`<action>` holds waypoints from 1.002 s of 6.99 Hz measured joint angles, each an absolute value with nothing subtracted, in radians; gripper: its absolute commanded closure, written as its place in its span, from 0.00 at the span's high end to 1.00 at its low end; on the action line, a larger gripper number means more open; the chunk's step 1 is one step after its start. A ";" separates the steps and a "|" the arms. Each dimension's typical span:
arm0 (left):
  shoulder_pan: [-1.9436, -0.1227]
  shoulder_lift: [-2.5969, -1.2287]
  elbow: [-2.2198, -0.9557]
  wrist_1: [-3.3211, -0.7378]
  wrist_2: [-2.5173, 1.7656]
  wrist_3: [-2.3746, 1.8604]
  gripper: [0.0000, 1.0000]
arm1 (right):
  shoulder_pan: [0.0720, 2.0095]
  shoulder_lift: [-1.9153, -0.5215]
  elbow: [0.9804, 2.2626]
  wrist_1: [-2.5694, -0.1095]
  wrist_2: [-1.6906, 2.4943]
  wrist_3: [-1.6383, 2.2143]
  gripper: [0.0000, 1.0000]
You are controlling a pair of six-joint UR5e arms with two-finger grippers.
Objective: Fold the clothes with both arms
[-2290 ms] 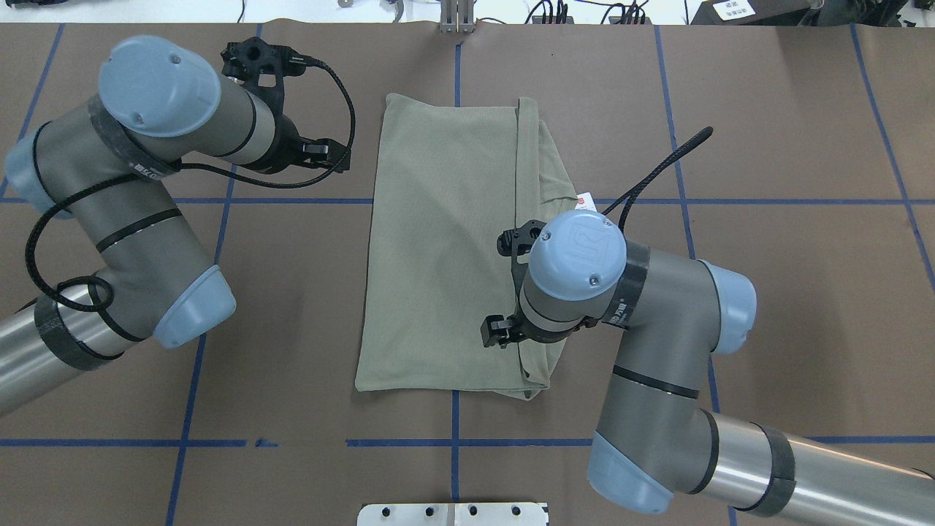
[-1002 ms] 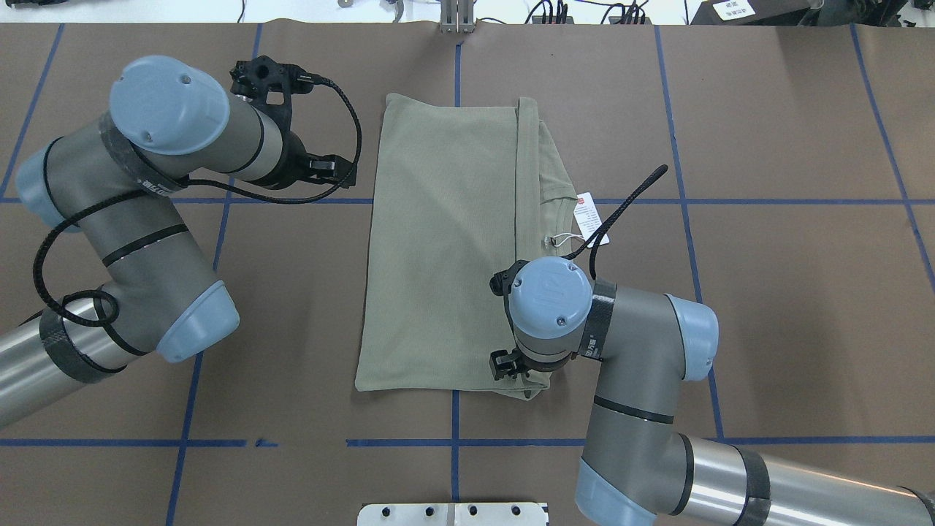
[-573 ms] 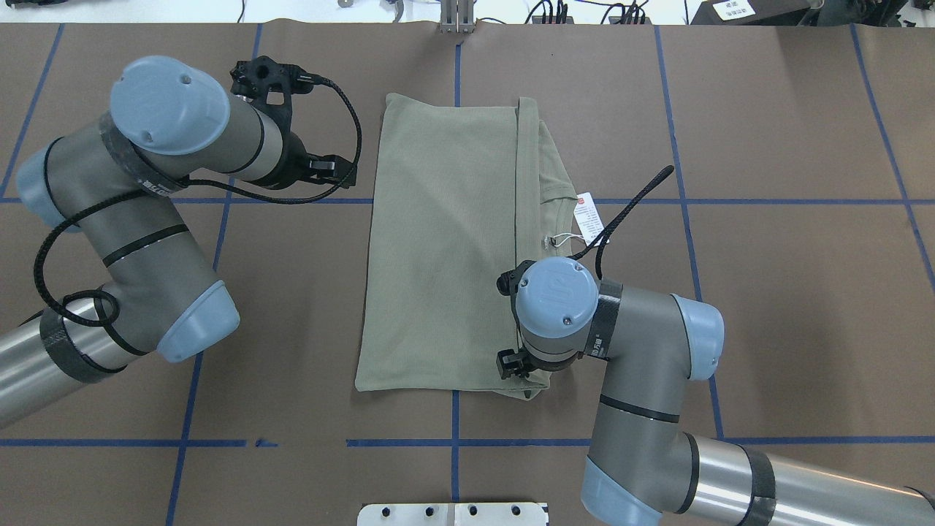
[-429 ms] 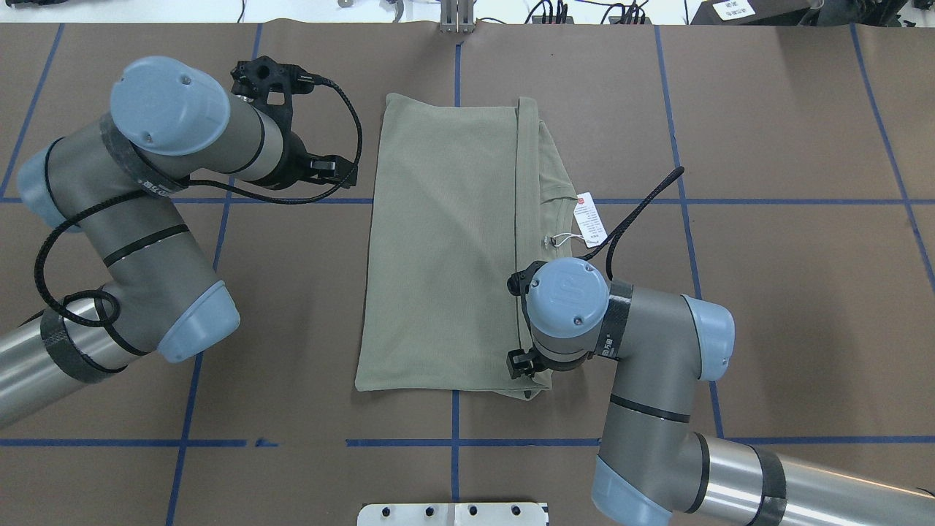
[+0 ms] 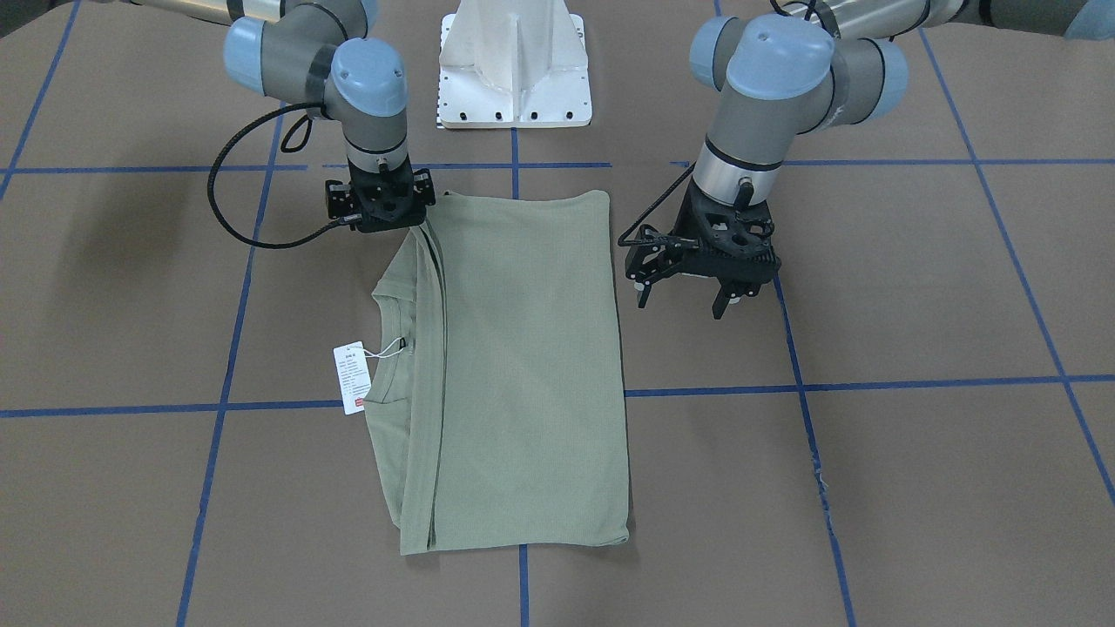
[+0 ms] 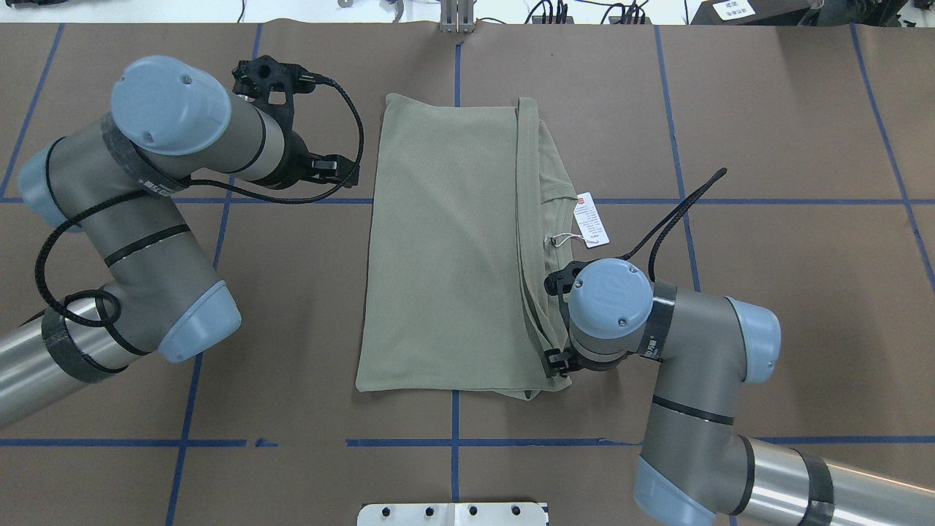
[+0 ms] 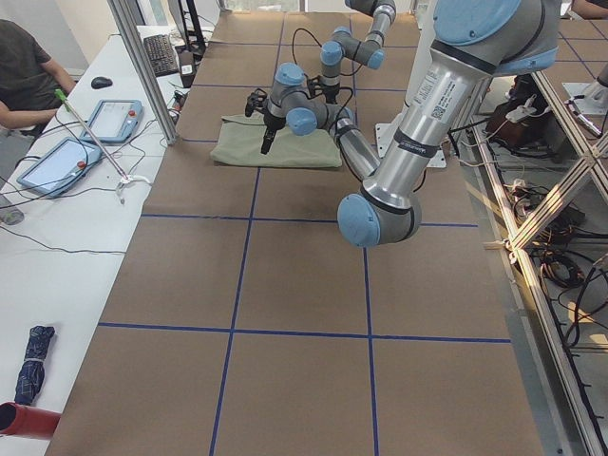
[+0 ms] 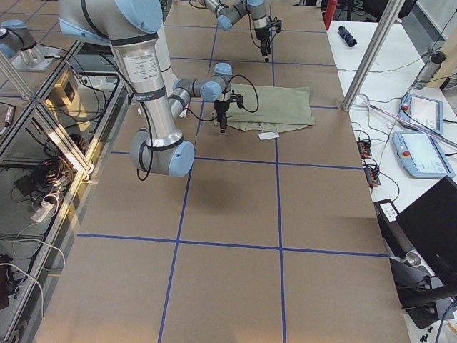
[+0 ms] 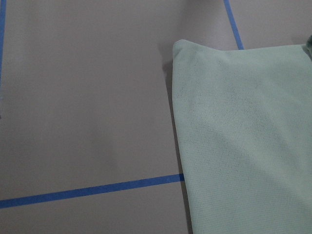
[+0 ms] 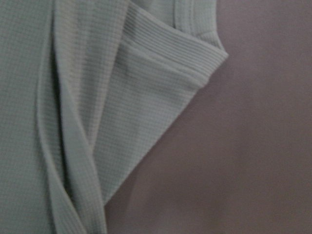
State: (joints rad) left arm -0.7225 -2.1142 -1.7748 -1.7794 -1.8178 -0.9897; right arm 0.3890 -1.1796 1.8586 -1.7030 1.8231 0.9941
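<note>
The sage-green shirt (image 5: 523, 366) lies folded lengthwise into a long rectangle in the middle of the table (image 6: 445, 241). Its collar and white hang tag (image 6: 591, 220) stick out on my right side. My right gripper (image 6: 556, 363) is low at the shirt's near right corner (image 5: 381, 222). Its fingers are hidden under the wrist, and the fabric edge there is drawn out with it. The right wrist view shows a ribbed cuff corner (image 10: 195, 63) close up. My left gripper (image 5: 684, 303) is open and empty, hovering beside the shirt's far left edge (image 6: 332, 169).
The brown table cover (image 5: 871, 479) has a blue tape grid. The white pedestal base (image 5: 516, 61) stands at the robot's edge. Beyond the table's far side is a white desk with tablets (image 7: 57, 161) and a seated person (image 7: 28, 66).
My right gripper first came toward the robot along the shirt's right edge. It has since slid right, dragging the shirt's near right edge outward. The left arm has barely moved.
</note>
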 measured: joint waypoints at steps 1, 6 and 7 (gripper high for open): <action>-0.723 -2.115 -1.775 -1.779 -1.818 -0.989 1.00 | 0.394 -1.211 1.891 -1.703 1.824 0.993 1.00; -0.723 -2.111 -1.777 -1.779 -1.818 -0.979 1.00 | 0.419 -1.063 1.835 -1.706 1.824 0.956 1.00; -0.723 -2.110 -1.776 -1.779 -1.818 -0.978 1.00 | 0.420 -1.033 1.795 -1.702 1.822 0.947 1.00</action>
